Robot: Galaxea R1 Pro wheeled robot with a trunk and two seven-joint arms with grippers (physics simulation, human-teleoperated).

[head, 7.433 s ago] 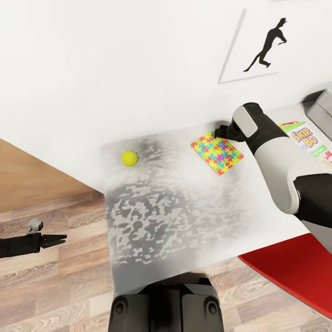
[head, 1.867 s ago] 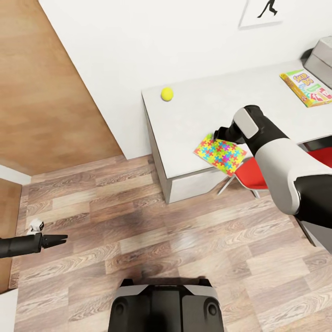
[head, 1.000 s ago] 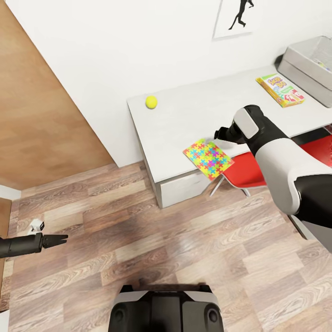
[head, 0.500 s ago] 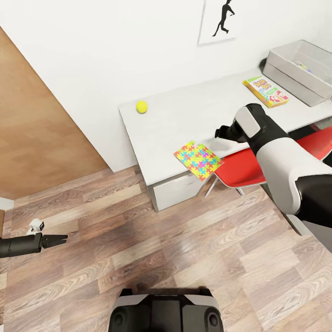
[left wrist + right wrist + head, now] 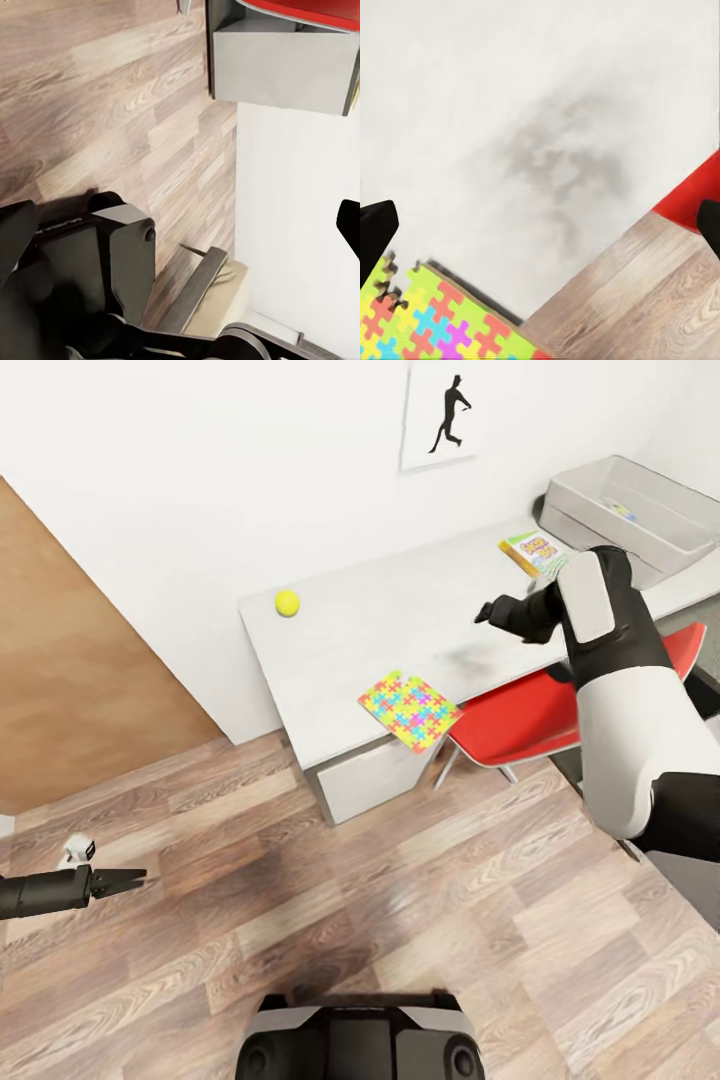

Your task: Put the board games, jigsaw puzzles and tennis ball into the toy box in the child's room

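On the worktop [image 5: 400,622], a jigsaw puzzle [image 5: 409,708] lies at the near edge with one corner hanging over it, well apart from the tennis ball [image 5: 287,602], which sits toward 11 o'clock from it, near the wall. Toward 2 o'clock from the puzzle a board game [image 5: 533,550] lies flat just beside the toy box [image 5: 600,520], partly hidden behind the right arm. Something small and colourful shows inside the box, too small to name. A red chair [image 5: 530,715] is tucked under the worktop at 3 o'clock of the puzzle.

The right end effector [image 5: 486,611] hovers over bare worktop between puzzle and game, and the right wrist view shows its fingertips spread wide with nothing between them. The left end effector [image 5: 128,877] hangs low over the floor [image 5: 350,900] at about 9 o'clock in the head view, far from the worktop; its fingers are spread wide and carry nothing.

As a judgement, most of the task remains: ball, puzzle and game are all outside the box, and the other toys and the bed cannot be checked from these views.
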